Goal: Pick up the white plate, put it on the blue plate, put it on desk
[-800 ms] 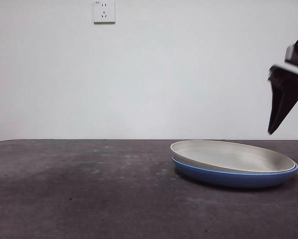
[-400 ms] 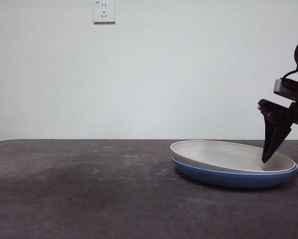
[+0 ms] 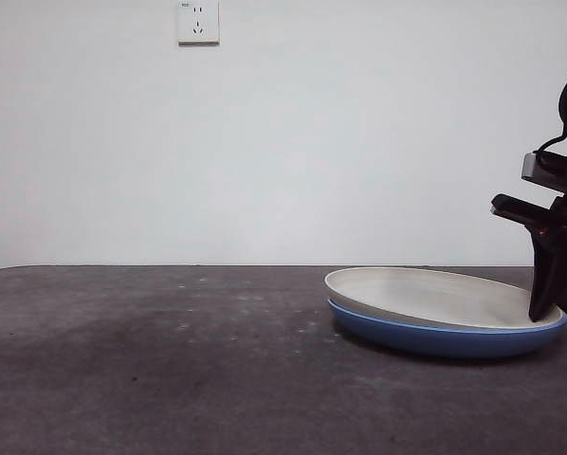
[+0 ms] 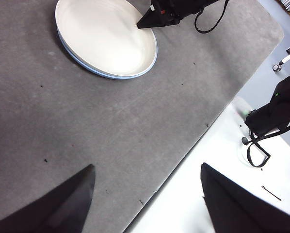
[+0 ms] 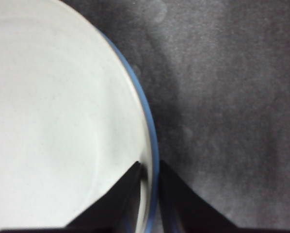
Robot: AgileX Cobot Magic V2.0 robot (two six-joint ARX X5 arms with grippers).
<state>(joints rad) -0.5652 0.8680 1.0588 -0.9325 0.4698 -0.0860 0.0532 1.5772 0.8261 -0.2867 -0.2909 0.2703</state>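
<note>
The white plate lies nested on the blue plate at the right of the desk. My right gripper is down at the plates' right rim. In the right wrist view its jaws stand close together, one inside the white plate, the other outside the blue plate's rim, and pinch the stacked rims. The left wrist view shows the white plate, the blue plate's edge and the right gripper. My left gripper is open and empty, high above the desk's edge.
A wall socket sits high on the white wall behind. In the left wrist view the desk's edge runs diagonally; beyond it lie a pale surface, a black device and cables.
The right gripper came down from above the plates to their right rim, and its jaws closed together over the rim. The plates have not moved.
</note>
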